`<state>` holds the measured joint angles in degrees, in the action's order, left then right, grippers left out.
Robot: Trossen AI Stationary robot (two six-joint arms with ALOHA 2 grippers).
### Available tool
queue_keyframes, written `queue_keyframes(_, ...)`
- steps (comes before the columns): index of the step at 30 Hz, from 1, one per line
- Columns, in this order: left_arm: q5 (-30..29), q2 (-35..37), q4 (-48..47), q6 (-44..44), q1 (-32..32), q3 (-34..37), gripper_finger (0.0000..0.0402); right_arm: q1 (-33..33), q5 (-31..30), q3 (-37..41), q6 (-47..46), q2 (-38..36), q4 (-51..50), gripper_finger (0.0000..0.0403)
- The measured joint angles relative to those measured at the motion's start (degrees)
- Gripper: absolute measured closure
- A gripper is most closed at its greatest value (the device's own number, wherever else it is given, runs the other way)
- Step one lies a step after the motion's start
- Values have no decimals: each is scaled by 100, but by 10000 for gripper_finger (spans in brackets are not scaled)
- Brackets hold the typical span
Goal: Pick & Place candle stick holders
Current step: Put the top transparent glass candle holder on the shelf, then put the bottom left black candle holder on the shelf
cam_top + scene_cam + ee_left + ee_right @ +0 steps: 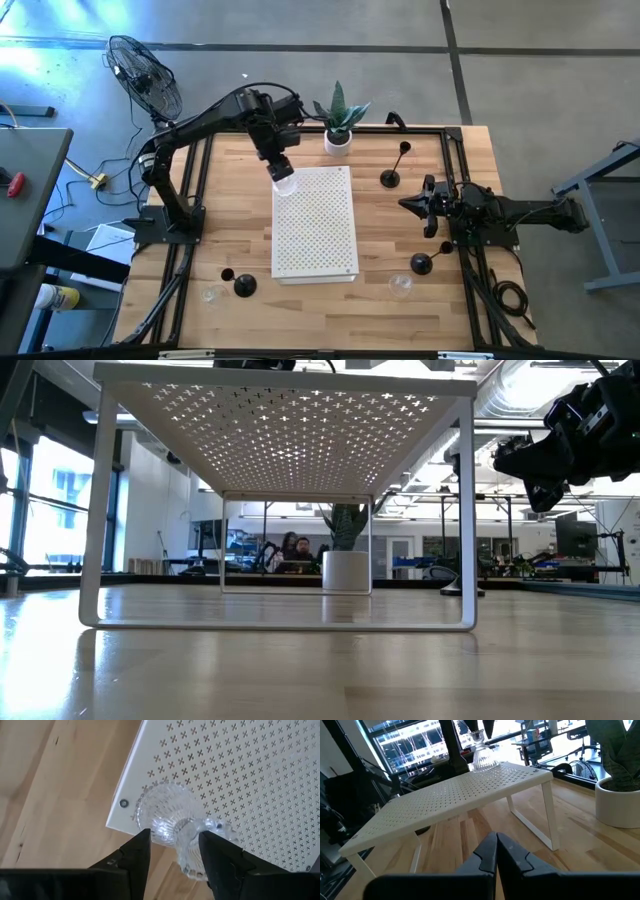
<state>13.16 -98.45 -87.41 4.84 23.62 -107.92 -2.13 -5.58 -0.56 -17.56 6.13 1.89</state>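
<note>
Right pincer (496, 851): fingers together, idle over the tabletop's (240, 230) right side. White perforated shelf (315, 225): mid-tabletop. Clear glass candle stick holder (167, 817): upright on the shelf's far-left corner. Left pincer (172, 855): fingers apart, flanking its stem.

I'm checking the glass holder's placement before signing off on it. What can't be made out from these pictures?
- High view: the left gripper covers most of the glass holder, so its seating on the white rack is hidden.
- Left wrist view: whether the fingers touch the glass cannot be told.
- Low view: the rack's top hides the holder.
- High view: the clear holders near the front edge are too faint for detail.
</note>
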Motion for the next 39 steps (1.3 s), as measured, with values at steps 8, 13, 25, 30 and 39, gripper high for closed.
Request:
queue_keyframes(8,105,0,112,-7,0,0,238,0,-2,0,2,0,0,402)
queue_keyframes(13,172,0,152,9,-2,0,238,0,-2,0,2,0,0,402)
queue_keyframes(25,168,38,137,125,2,0,238,0,-2,0,-28,0,0,402)
queue_keyframes(30,90,45,-63,138,2,-248,238,0,-2,0,-33,0,0,402)
queue_keyframes(39,-70,52,-243,140,1,-1164,238,-2,-4,0,-24,0,0,402)
